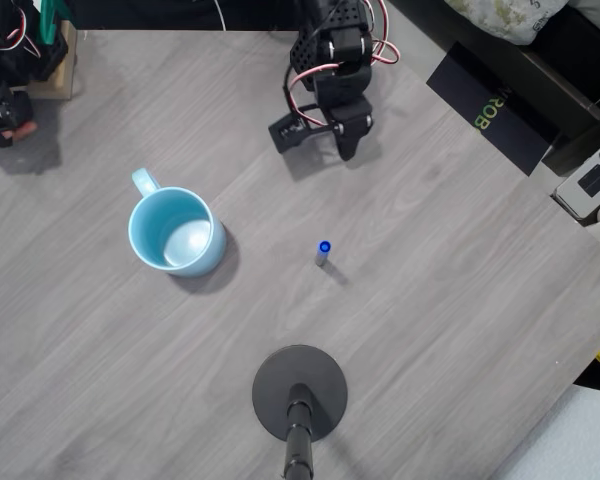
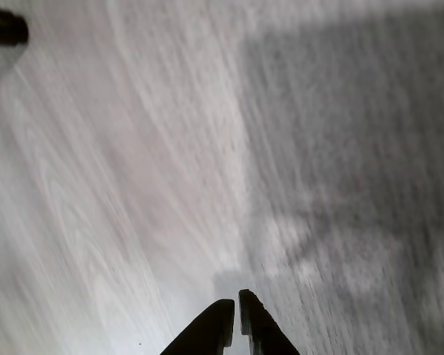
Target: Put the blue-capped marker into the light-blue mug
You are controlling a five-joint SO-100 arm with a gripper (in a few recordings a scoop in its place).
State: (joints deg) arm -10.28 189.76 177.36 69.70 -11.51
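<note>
My gripper (image 2: 234,325) was clenched on nothing: in the wrist view its two black fingers met at the tips with only a thin slit between them, and under them lay bare grey wood grain of the counter (image 2: 133,185). In the overhead view the gripper (image 1: 325,128) hung near the far edge of the counter (image 1: 460,300), about midway along it, with its shadow on the wood beneath.

So the task had not properly begun; I judged I was at the very first step, the approach to the marker, with nothing picked up yet.

Farther out from me, near the middle of the counter, the blue-capped marker (image 1: 323,250) stood upright on its end, seen from above as a small blue dot over a short dark barrel. It was well apart from my gripper and touched nothing else. The light-blue mug (image 1: 176,230) stood upright toward the left side of the counter in that view, mouth open and empty, its handle pointing toward the far edge. Beyond both, at the near edge opposite me, sat a round black stand base (image 1: 300,392).

My next move, as I judged it, called for spreading the fingers, travelling out over the marker and coming down around its barrel without knocking it over, since it stood on a narrow end.
</note>
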